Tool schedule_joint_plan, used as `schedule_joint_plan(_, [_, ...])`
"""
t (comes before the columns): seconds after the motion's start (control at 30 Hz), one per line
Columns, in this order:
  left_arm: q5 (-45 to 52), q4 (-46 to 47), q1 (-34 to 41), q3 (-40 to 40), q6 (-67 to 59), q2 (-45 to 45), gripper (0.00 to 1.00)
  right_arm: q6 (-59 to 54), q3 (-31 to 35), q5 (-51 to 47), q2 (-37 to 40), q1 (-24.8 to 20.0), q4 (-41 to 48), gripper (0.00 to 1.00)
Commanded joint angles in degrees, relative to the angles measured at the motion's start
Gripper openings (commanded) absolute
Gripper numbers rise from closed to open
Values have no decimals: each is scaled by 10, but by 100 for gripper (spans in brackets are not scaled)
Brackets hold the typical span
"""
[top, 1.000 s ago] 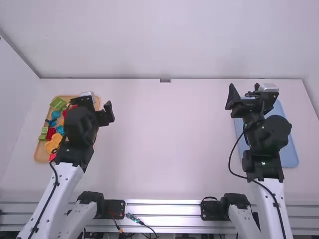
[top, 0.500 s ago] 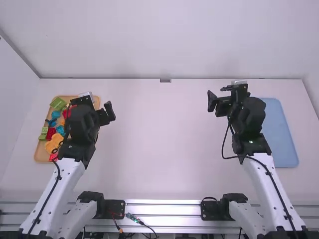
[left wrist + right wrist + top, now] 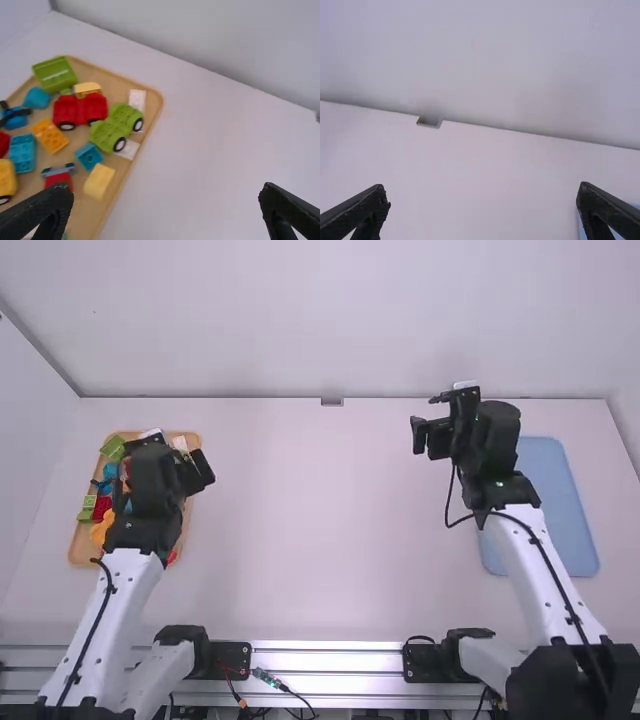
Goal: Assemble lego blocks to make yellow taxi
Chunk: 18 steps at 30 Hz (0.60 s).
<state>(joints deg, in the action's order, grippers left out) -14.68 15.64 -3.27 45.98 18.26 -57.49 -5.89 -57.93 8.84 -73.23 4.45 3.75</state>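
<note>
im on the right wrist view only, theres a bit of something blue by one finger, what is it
Observer: It belongs to a long blue tray with rounded corners, lying on the right side of the table.
Operator: ok and what's over on the left side
Observer: A tan tray full of toy blocks, with a yellow block near one edge.
</note>
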Motion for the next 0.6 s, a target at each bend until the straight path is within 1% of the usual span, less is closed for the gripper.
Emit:
schedule_joint_plan(0.0, [-17,29,-23,42,3,-12,99,-32,-36,5,-23,17,13,99])
schedule_joint_plan(0.13, [-40,83,-61,87,4,-42,99,-47,-70,1,-56,36,46,99])
schedule_joint_plan(0.2, [-40,126,-90,120,3,-65,99,-47,-87,1,-74,47,64,99])
schedule_joint_plan(0.27, [-38,144,-103,136,3,-76,99,-47,-94,2,-81,50,65,99])
schedule_joint_plan(0.3, [-38,169,-123,158,-1,-95,99,-47,-94,2,-90,52,60,99])
schedule_joint_plan(0.43, [-17,214,-174,207,-47,-148,99,-47,-94,1,-116,53,52,99])
schedule_joint_plan(0.57, [17,264,-235,257,-103,-207,99,-47,-97,1,-137,42,53,99])
